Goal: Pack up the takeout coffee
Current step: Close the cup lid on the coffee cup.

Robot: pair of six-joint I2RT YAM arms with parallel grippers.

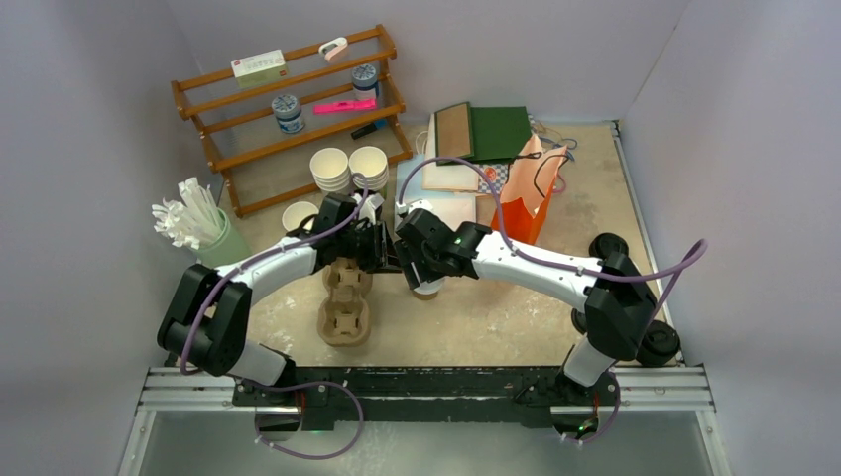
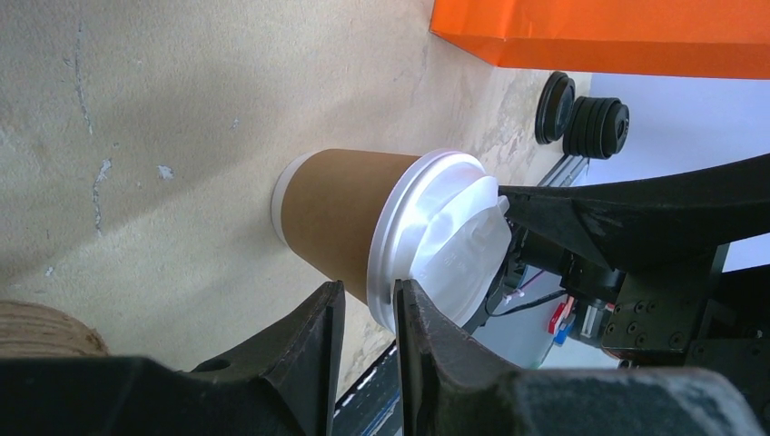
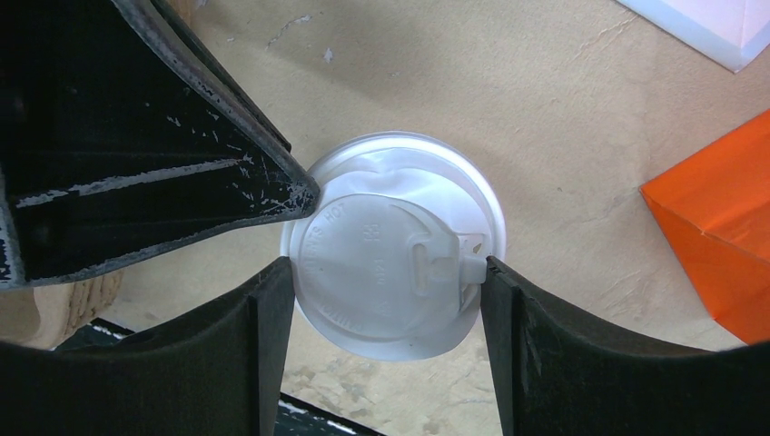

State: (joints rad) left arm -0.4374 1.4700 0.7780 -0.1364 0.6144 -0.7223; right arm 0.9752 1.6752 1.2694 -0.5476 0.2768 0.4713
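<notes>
Right pincer point(image 3: 389, 286) clamps the cup's point(image 2: 336, 222) lid point(image 3: 381, 227); left pincer point(image 2: 368, 304), narrowly apart, straddles its rim.

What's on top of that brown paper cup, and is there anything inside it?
A white plastic lid covers the top of the brown paper cup. Whether there is coffee inside cannot be seen: the lid and the cup's opaque wall hide it.

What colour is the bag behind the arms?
Orange; the bag shows best in the top view.
</notes>
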